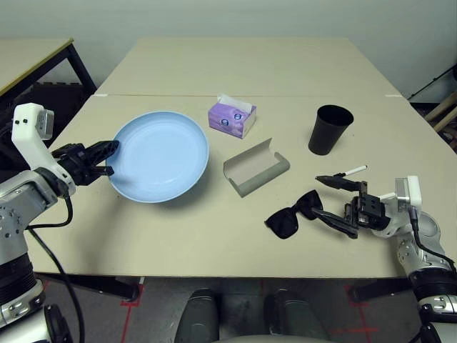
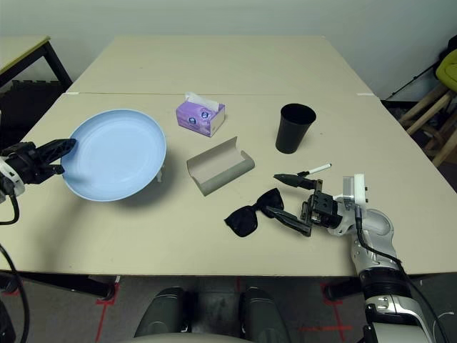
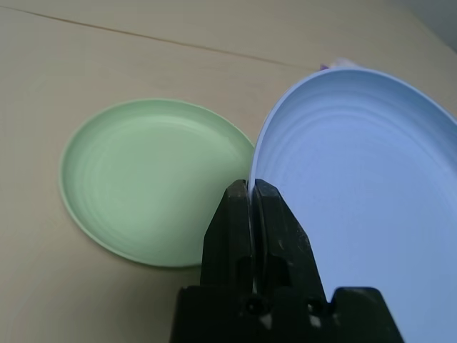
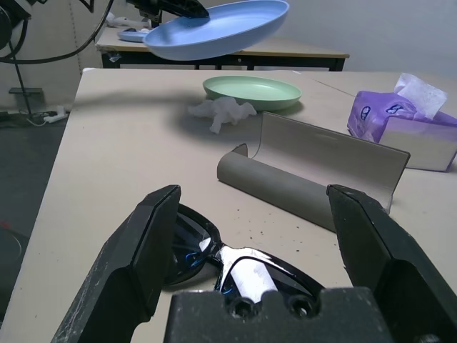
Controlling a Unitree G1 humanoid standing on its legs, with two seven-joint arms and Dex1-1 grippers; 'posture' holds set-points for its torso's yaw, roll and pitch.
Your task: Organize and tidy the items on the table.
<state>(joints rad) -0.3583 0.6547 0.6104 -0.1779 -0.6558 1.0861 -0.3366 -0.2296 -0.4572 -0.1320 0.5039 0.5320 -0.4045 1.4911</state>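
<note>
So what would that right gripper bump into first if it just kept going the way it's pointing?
Probably the black sunglasses, which lie just ahead of the right gripper. How high it hangs is hard to judge, though, so it might pass over them towards the grey glasses case.

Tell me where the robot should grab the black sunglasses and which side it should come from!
I'd grip the narrow bridge of the sunglasses, between the lenses, with the right gripper. Come from the robot's right: its open fingers already point that way, and the slim middle should fit between them.
</note>
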